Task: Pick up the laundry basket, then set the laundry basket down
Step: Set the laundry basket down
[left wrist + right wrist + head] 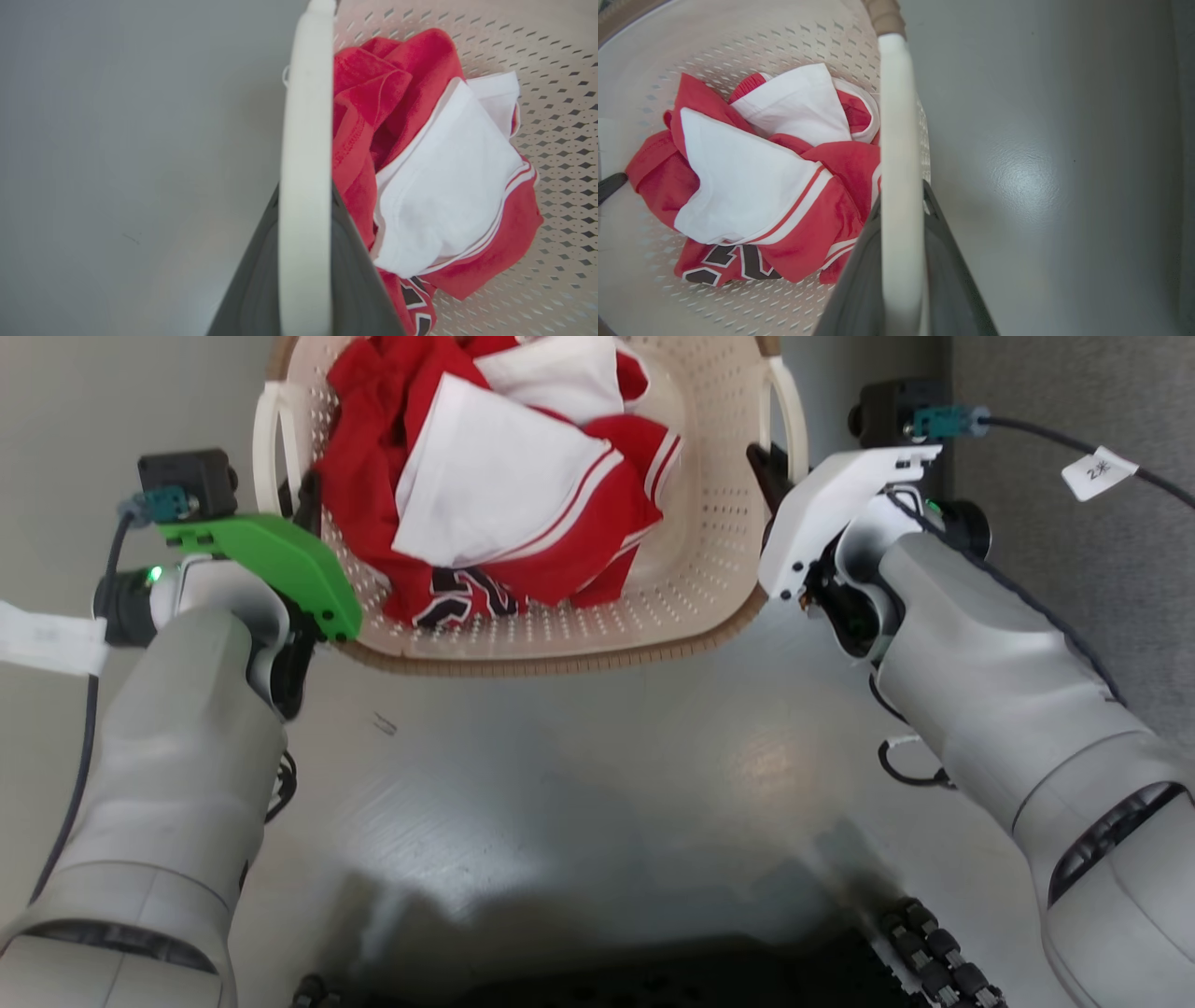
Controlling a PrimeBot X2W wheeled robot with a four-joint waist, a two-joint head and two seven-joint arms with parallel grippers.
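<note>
**Colour and pattern record: basket, contents, arms, floor**

The laundry basket [695,588] was cream-white, its walls patterned with regular rows of small perforations. Its rim [560,663] was brown with a woven look, and its loop handles [303,163] were plain white. The garment [523,513] inside was red with large white panels, thin red-and-white striped trim and black lettering outlined in white. The left gripper [308,499] carried a bright green cover, the right gripper [766,467] a white one. Both forearms [168,737] were pale grey. The floor [597,765] was glossy grey.
</note>
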